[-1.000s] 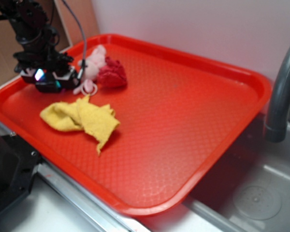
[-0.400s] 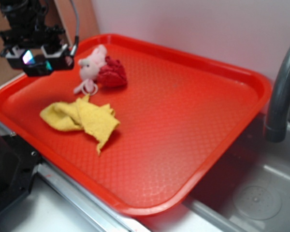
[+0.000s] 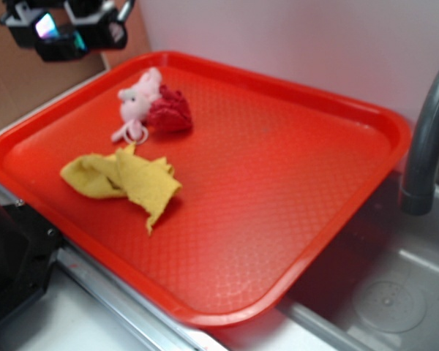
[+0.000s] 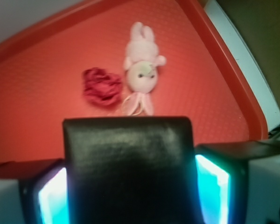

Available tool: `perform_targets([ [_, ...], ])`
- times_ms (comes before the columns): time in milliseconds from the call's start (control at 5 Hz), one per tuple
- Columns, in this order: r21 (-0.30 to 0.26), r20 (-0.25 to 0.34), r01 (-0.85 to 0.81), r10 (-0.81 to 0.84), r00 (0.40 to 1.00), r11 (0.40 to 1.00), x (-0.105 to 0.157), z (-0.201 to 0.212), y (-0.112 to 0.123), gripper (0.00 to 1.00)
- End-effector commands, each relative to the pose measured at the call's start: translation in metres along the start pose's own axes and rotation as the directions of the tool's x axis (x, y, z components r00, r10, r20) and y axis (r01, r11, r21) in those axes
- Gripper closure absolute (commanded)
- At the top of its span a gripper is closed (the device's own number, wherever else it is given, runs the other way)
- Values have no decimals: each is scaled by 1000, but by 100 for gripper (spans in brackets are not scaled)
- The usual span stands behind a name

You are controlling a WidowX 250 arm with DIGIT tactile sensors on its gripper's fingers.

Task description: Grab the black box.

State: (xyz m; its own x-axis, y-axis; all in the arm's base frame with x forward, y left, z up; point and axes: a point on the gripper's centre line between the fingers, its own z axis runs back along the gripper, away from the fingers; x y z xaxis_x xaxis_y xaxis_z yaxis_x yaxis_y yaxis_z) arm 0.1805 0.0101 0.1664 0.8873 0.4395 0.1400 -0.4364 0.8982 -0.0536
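Exterior view
End effector (image 3: 64,35): high at the top-left corner, off the tray surface and beyond its far-left rim; closed around a dark block, glowing teal pads on either side.
Black box (image 3: 58,50): clamped between the pads, clear of everything below; only its lower edge discernible here, dark against dark hardware.
Red tray (image 3: 300,168): tilted across the bench, right corner overhanging the sink (image 3: 384,292); mostly bare pebbled surface.
Pink plush rabbit (image 3: 135,102): lying on the tray near the far-left corner, touching the red crumpled flower (image 3: 168,111) on its right side; both left undisturbed under the raised load.
Yellow cloth (image 3: 124,179): rumpled, nearer the front-left rim, just apart from the rabbit's loop.
Grey faucet (image 3: 424,139): at the right edge, well apart from the arm.

Wrist view
Black box (image 4: 128,168): fills the lower centre, matte, rounded upper corners, squeezed flat-on between the two lit pads; grip looks square and centred, hence no visible tilt.
Pad, right in frame (image 4: 213,186): pressed against the block's side; partner pad likewise on the other side, so closed only as far as the block's width allows.
Rabbit (image 4: 141,70) and flower (image 4: 101,86): seen beyond the box's top edge, on the tray far below.

Judgement
Task stage: grasp apparently secured and block lifted; likely nothing left but holding steady.
Risk: smooth matte faces could slip if pressure eases.
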Motion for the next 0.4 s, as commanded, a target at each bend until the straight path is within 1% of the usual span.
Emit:
perform_targets([
  [0,-25,62,18,-17,998,1000,-8,42,-19,100],
  [200,-2,50,-45,45,998,999,3,37,-9,100],
])
